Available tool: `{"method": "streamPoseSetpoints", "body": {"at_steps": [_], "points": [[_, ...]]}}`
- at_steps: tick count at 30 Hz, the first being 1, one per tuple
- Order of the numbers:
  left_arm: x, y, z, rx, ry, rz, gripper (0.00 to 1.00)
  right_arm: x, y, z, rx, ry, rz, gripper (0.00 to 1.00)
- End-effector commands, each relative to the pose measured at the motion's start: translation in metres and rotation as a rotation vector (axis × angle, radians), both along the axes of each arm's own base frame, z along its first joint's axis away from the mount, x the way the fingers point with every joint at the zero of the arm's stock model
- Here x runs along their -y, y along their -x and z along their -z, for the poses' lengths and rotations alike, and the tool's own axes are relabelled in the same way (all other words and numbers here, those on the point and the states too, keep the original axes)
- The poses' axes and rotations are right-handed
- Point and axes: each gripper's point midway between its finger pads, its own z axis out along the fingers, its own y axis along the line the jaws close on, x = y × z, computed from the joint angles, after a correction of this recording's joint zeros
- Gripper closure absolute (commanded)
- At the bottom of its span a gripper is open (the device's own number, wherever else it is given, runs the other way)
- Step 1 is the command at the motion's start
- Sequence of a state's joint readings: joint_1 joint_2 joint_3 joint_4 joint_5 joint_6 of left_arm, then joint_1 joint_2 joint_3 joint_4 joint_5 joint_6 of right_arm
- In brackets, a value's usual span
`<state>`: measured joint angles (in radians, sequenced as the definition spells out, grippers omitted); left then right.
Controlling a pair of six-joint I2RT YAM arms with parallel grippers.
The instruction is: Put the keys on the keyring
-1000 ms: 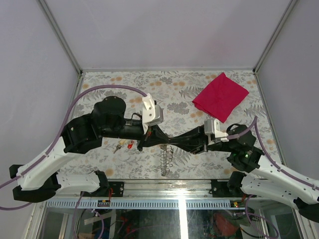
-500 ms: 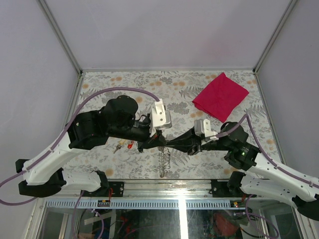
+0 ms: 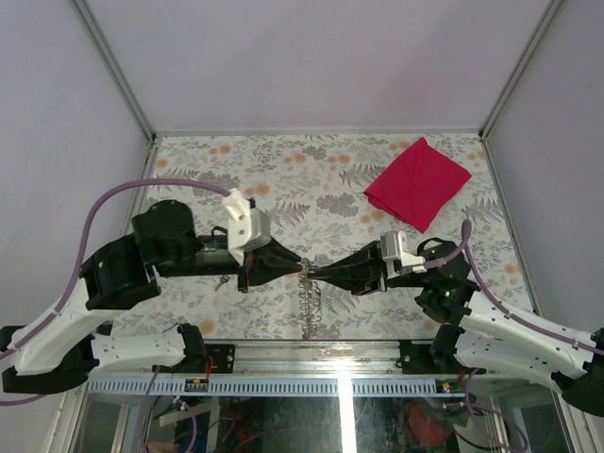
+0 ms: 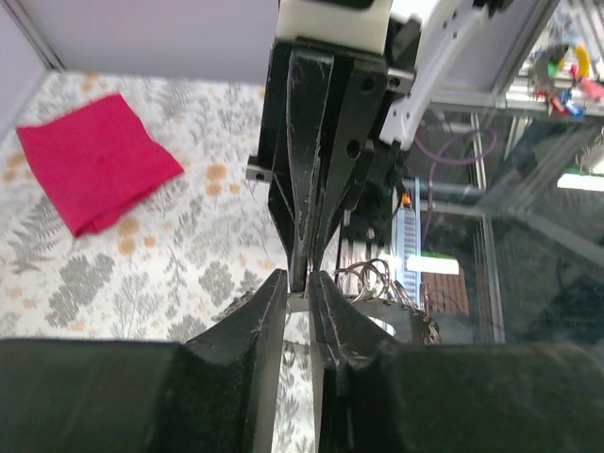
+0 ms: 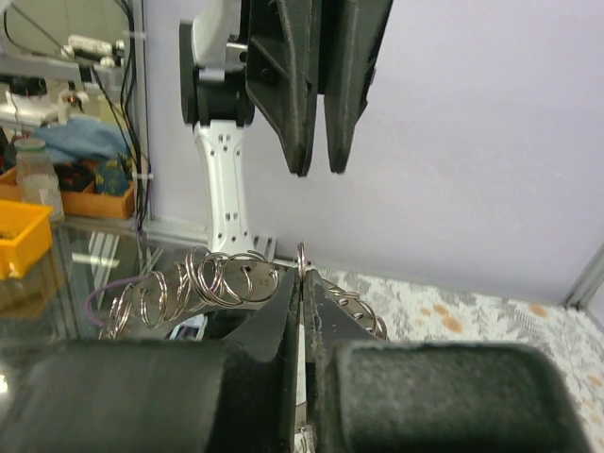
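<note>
My right gripper (image 5: pixel 304 276) is shut on a thin metal keyring (image 5: pixel 302 253), which stands edge-on above its tips. My left gripper (image 4: pixel 299 281) faces it tip to tip, its jaws a narrow gap apart with nothing held between them. In the top view the two grippers, left (image 3: pixel 298 267) and right (image 3: pixel 314 273), meet just above a metal rack (image 3: pixel 310 304) at the table's near edge. Several spare rings (image 5: pixel 209 276) hang on that rack. The keys are mostly hidden under my left arm in the top view and out of both wrist views.
A red cloth (image 3: pixel 418 182) lies at the back right of the flowered table (image 3: pixel 321 170), and shows again (image 4: pixel 94 160) in the left wrist view. The table's near edge and a glass panel (image 3: pixel 311 396) lie just below the rack.
My left arm has drawn back to the left and its jaws have parted slightly. The right gripper has shut on the keyring and shifted a little left.
</note>
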<state>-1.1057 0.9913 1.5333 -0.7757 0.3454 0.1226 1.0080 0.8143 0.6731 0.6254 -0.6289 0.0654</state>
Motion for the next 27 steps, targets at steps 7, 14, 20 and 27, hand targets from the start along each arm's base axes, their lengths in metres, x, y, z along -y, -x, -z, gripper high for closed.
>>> {"method": "streamPoseSetpoints", "body": {"at_steps": [7,14,20,27], "points": [[0.001,0.002,-0.055,0.054,0.370,-0.023,0.76,0.035,0.018,-0.088,0.073,-0.493,-0.053,1.00],[0.008,0.010,-0.049,0.037,0.364,0.036,0.69,0.035,0.020,-0.092,0.082,-0.504,-0.065,1.00],[0.009,0.012,-0.050,0.039,0.369,0.049,0.69,0.035,0.020,-0.092,0.084,-0.498,-0.063,1.00],[0.014,0.013,-0.051,0.038,0.377,0.071,0.69,0.033,0.018,-0.088,0.080,-0.478,-0.055,1.00]]}}
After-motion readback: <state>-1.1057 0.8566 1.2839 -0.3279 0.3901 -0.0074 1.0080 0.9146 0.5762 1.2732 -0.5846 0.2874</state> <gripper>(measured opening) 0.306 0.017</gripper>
